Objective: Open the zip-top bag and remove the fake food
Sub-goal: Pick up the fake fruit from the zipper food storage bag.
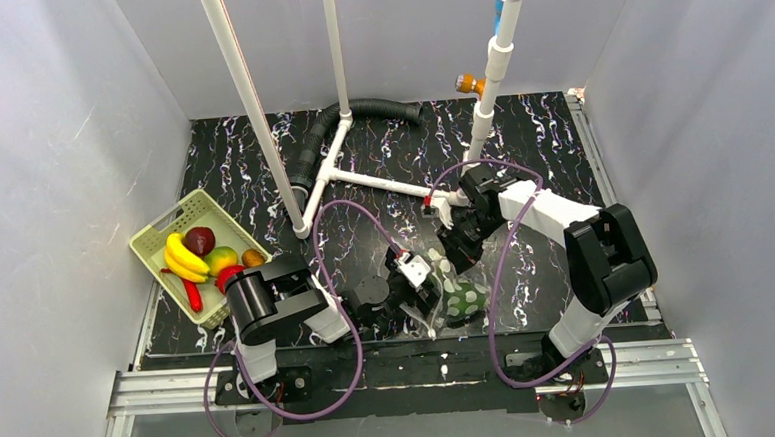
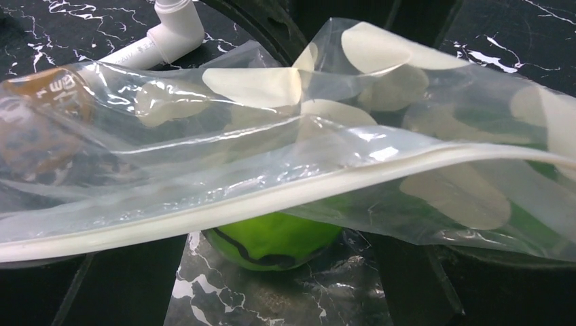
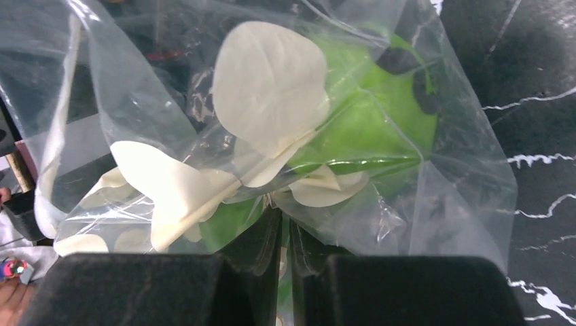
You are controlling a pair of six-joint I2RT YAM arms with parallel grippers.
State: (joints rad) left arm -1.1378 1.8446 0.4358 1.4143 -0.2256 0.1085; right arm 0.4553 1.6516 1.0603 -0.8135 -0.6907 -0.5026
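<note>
Plastic, clear with pale dots: the bag (image 1: 460,297) lies near the front middle of the tabletop (image 1: 559,129), between the two arms. A green piece (image 3: 367,129) sits inside it. The right arm (image 1: 553,210) reaches down to the bag's far side, and the right jaws are pressed together on a fold of the plastic. The left arm (image 1: 298,308) stretches in from the left. The left jaws stand apart at the bag's near-left edge, and the white zip strip (image 2: 272,200) runs across in front of them, with the green piece showing under it. Whether the zip is parted I cannot tell. Well apart, at the tabletop's left edge, a basket (image 1: 154,231) holds a banana (image 1: 180,257), a dark red fruit (image 1: 200,238), a red fruit (image 1: 228,277) and a chili (image 1: 193,295).
</note>
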